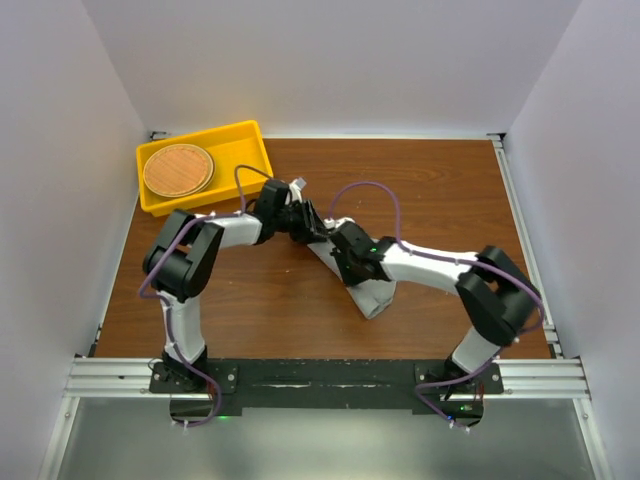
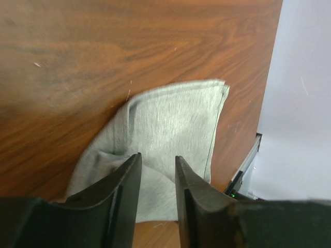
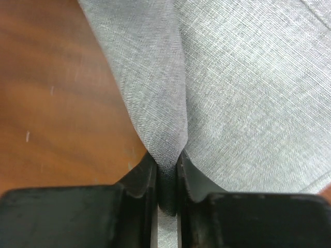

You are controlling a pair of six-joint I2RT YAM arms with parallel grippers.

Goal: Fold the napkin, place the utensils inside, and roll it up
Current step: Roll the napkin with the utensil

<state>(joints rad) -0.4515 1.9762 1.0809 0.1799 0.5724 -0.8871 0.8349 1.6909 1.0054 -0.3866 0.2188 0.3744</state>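
The right gripper pinches a fold of the napkin. The left gripper, jaws narrowly parted, points along the napkin's long axis.

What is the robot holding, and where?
The right tool pinches a raised fold along the grey napkin's edge. The left tool is over the napkin too, but its grip is empty.

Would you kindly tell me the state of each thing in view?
napkin: folded, one ridge pinched up.
right gripper: shut on the napkin.
left gripper: jaws apart and empty, napkin beyond them.
yellow tray: holds the woven disc.
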